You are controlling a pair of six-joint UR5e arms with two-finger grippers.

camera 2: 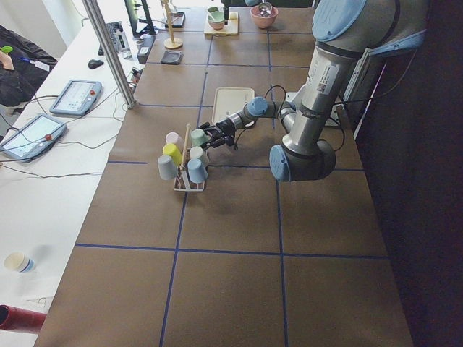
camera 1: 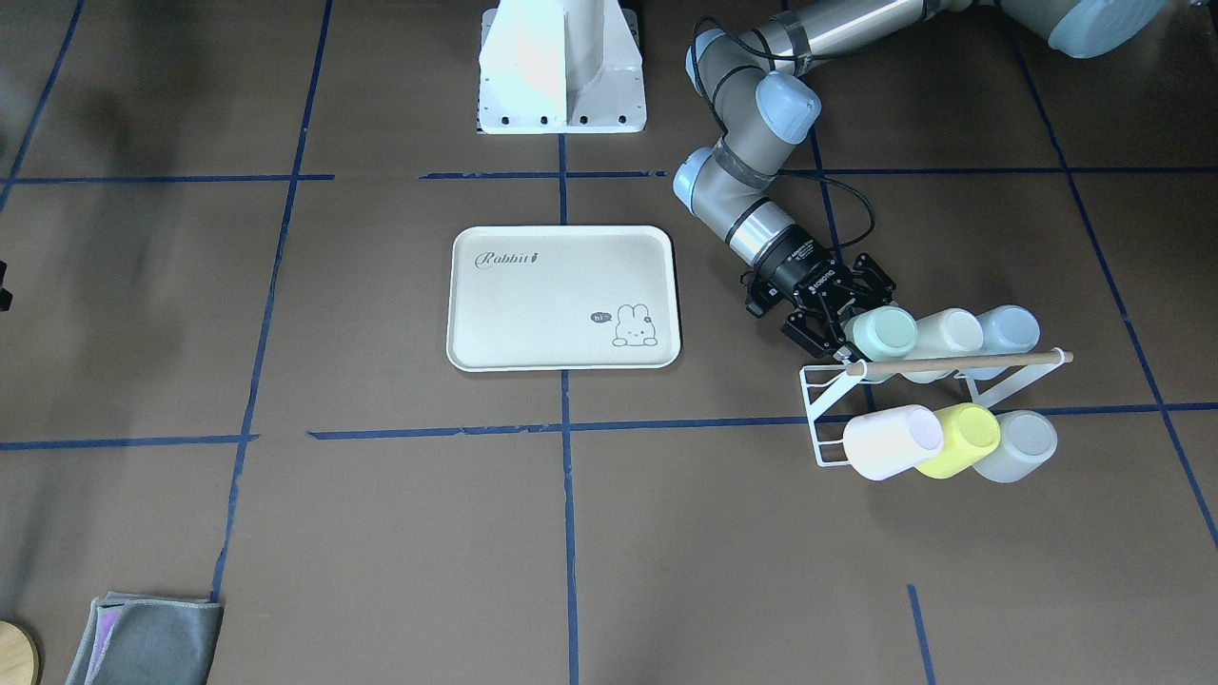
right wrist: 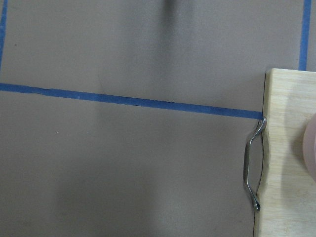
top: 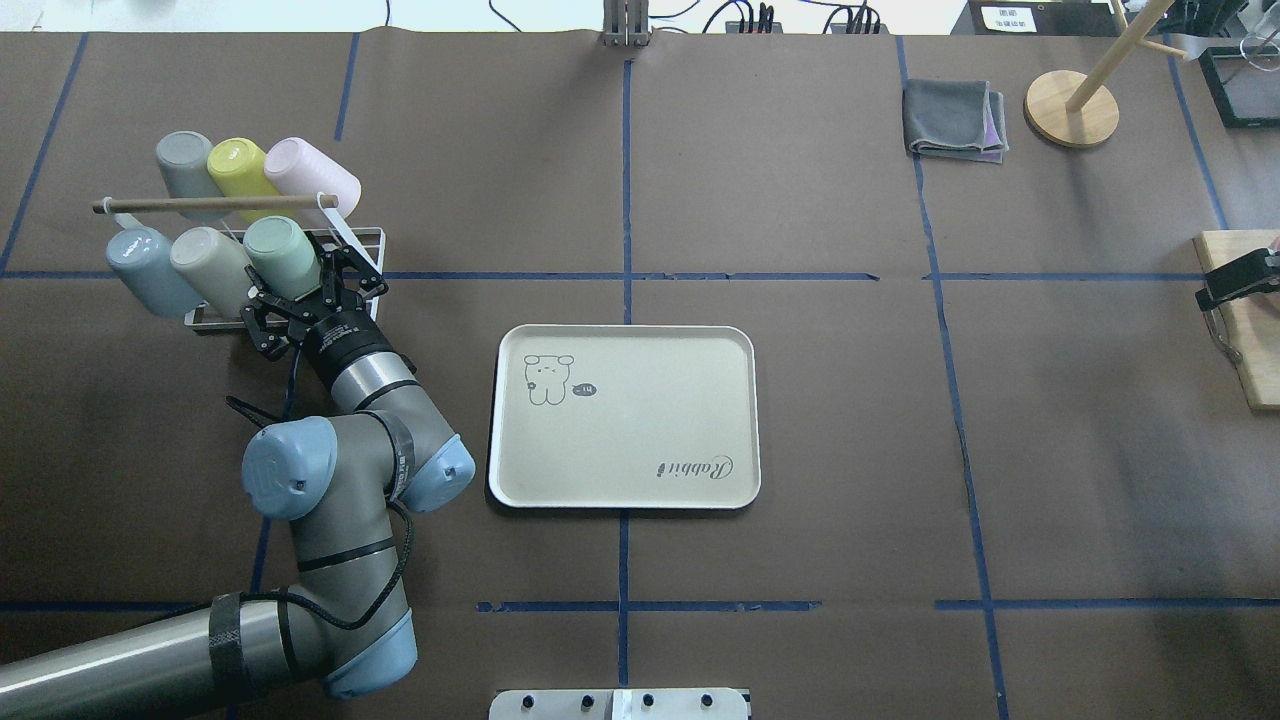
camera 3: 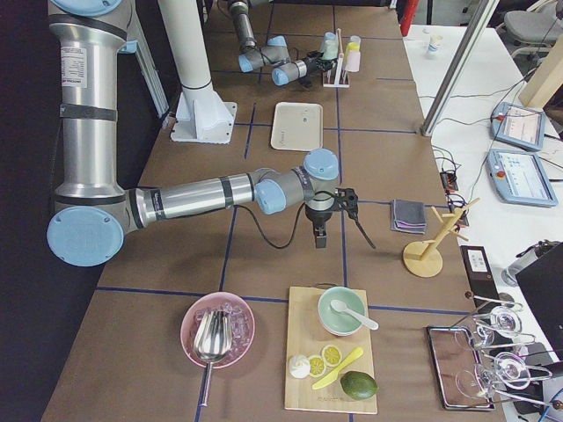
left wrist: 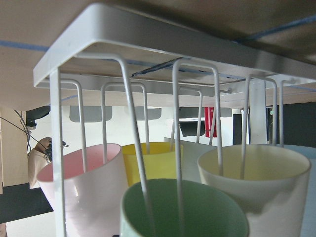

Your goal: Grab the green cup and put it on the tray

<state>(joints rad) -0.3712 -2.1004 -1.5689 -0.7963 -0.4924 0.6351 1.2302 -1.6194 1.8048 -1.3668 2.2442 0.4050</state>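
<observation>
The pale mint-green cup (camera 1: 885, 331) hangs upside down, tilted, on a white wire rack (camera 1: 826, 419), at the end of the row nearest the tray; it also shows in the overhead view (top: 283, 252) and, mouth-on, in the left wrist view (left wrist: 182, 212). My left gripper (camera 1: 842, 309) is closed on the cup's mouth end (top: 300, 295). The cream "Rabbit" tray (camera 1: 561, 295) lies bare at the table's middle (top: 640, 420). My right gripper (top: 1235, 282) hovers far off by a wooden board; I cannot tell whether it is open or shut.
The rack also holds a cream cup (camera 1: 947, 335), a pale blue cup (camera 1: 1009, 328), a pink cup (camera 1: 890, 442), a yellow-green cup (camera 1: 961, 440) and a grey cup (camera 1: 1018, 445) under a wooden dowel (camera 1: 952, 362). A grey cloth (top: 955, 120), a wooden stand (top: 1072, 108) and a cutting board (top: 1245, 330) are at the right.
</observation>
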